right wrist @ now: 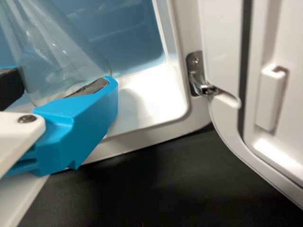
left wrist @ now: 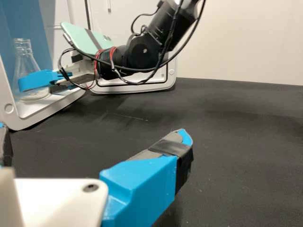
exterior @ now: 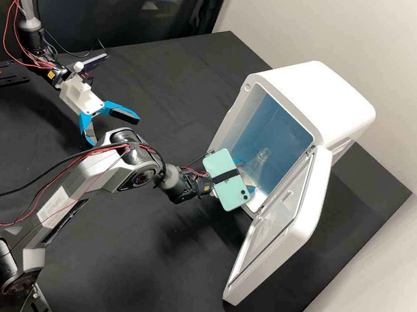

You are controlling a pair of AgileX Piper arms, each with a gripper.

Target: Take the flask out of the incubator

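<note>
I am pinching the flask (right wrist: 57, 52) low on its wide base with my right gripper (right wrist: 59, 86). It is standing on the floor of the open incubator (exterior: 328, 105), just behind the front lip, near the desk's (exterior: 179, 70) right edge. I am judging that the pull should go straight back and level, lifting slightly over the lip and keeping off the open door (exterior: 287, 222), while my left gripper (exterior: 112, 125) is hanging spread towards the desk's back left corner.
</note>
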